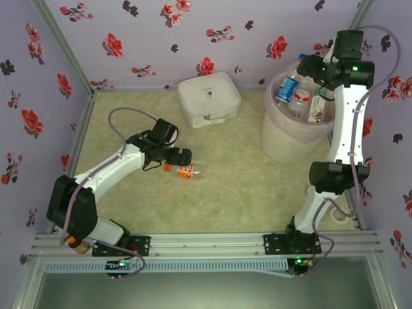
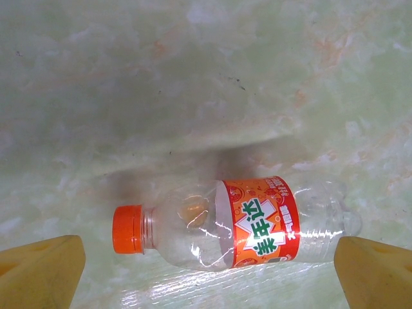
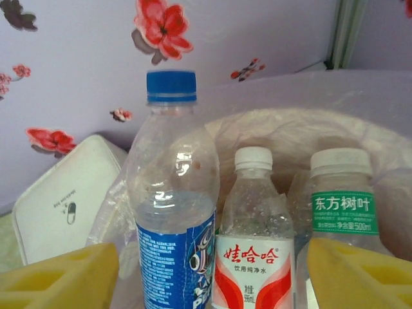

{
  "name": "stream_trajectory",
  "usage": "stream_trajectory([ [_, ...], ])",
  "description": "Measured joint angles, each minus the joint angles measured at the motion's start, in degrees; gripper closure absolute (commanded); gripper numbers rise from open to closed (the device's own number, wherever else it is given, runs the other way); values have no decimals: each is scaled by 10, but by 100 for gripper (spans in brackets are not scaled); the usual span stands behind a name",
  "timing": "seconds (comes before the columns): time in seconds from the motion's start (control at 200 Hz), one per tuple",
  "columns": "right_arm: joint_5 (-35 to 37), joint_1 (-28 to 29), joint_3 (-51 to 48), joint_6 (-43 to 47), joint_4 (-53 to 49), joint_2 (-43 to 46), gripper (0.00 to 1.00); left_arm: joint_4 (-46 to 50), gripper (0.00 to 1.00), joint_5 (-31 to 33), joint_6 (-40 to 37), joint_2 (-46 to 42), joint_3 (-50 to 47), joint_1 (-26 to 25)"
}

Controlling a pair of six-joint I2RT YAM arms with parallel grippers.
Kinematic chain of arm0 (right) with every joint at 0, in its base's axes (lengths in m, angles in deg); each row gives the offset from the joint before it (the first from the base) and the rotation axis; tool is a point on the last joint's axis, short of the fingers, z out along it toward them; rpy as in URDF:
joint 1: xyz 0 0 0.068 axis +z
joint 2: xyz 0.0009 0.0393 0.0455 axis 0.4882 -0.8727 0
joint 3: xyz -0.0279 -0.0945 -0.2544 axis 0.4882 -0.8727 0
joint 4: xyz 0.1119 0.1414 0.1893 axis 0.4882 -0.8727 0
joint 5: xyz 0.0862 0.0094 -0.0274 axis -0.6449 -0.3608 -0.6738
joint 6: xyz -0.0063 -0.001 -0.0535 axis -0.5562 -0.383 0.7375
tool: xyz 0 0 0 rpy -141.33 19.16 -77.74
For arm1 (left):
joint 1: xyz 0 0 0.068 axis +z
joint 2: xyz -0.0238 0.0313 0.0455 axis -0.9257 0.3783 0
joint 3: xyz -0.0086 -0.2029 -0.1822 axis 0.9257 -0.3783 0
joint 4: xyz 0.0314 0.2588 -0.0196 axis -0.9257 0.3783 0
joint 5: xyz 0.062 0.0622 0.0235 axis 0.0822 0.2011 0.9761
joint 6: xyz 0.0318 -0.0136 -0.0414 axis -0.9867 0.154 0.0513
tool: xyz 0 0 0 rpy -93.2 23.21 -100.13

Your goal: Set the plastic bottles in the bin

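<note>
On the table point(image 1: 244, 187), an orange-capped bottle point(image 2: 257, 222) lies below the left gripper's point(image 2: 207, 273) wide-open jaws; the right gripper point(image 3: 209, 277), jaws apart, hangs over bottles point(image 3: 174, 193) in the bin point(image 1: 277, 135).

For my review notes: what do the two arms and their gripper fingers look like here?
Both the left arm and right arm have white link shells with black joint housings. A pale grey cable loops along each. Small green lights glow on the right arm. The gripper fingers are blocky and yellow in both wrist views.
</note>
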Motion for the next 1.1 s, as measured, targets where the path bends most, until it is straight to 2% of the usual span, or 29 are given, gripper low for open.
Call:
stream_trajectory([
  [0.36,-14,35,-102,5,54,-3,61,-4,0,6,-15,15,-1,-15],
  [0.465,-15,34,-150,5,87,3,60,-5,0,6,-17,15,-6,-17],
  [0.575,-19,34,-193,4,126,23,45,-7,0,6,-22,18,-8,-18],
  [0.675,-31,34,-217,0,151,30,42,-9,0,6,-24,25,-8,-19],
  [0.88,-56,30,-224,-16,171,27,57,-9,0,6,-25,33,-8,-23],
  [1.1,-60,29,-197,-19,146,21,65,-8,0,9,-30,33,-8,-25],
])
